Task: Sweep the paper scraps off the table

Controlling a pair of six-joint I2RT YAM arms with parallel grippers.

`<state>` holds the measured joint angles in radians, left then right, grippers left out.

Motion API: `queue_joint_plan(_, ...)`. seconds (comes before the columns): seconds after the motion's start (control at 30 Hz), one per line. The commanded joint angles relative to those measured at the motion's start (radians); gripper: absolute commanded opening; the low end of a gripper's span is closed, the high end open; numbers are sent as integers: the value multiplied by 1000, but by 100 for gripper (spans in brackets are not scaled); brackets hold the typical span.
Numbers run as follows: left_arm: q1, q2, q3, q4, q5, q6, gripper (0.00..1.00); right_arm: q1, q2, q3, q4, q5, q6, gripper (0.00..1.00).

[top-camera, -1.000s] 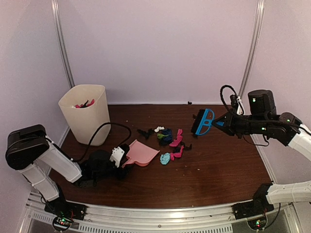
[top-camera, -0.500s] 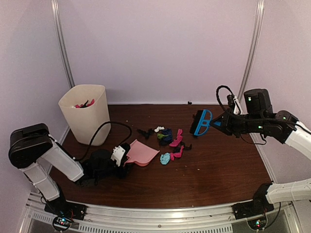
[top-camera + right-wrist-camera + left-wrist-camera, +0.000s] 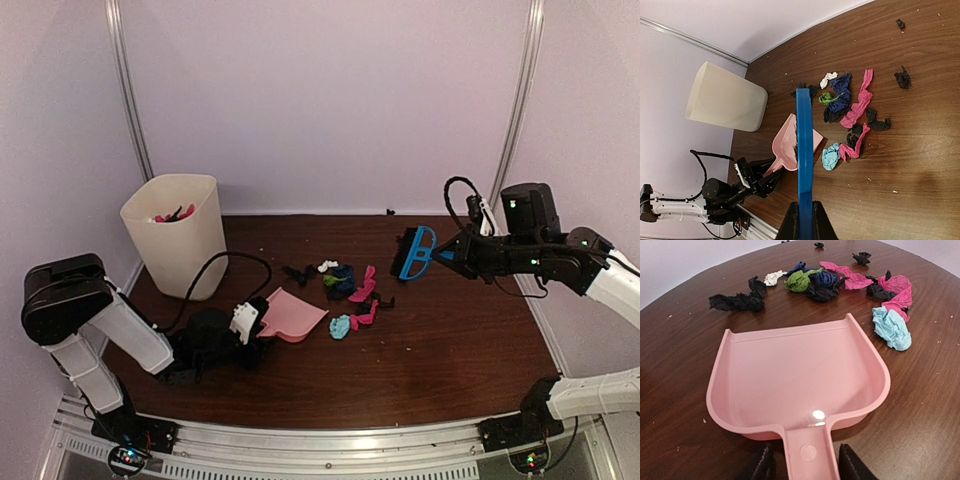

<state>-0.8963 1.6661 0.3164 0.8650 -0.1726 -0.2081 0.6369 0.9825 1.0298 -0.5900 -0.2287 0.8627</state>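
The left pincer (image 3: 806,467) straddles the pink dustpan (image 3: 795,380) handle (whether it pinches yet, I cannot tell). Keep the pan's lip flat on the tabletop (image 3: 450,350), facing the paper scraps (image 3: 345,282) heaped mid-tabletop just beyond it. The right pincer (image 3: 802,214), pinching the blue brush (image 3: 804,125), should drop behind them and sweep leftward.

Soft even overhead light, lilac-tinted walls (image 3: 320,100), dark bench (image 3: 450,350) dimly lit, small white glare and soft shadow at the dustpan (image 3: 800,375), left wrist view bowed at its edges, top view slightly soft.
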Motion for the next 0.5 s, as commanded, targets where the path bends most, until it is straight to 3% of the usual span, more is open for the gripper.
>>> queue_joint_plan(0.0,7,13,9,49,24,-1,42,-6,-9,41,-4,12,-13,0)
queue_joint_plan(0.2,7,-9,27,19,35,12,31,-6,-15,44,-10,9,-13,0)
queue_joint_plan(0.47,7,-113,47,-110,-9,13,24,-6,-18,23,6,-1,-13,0)
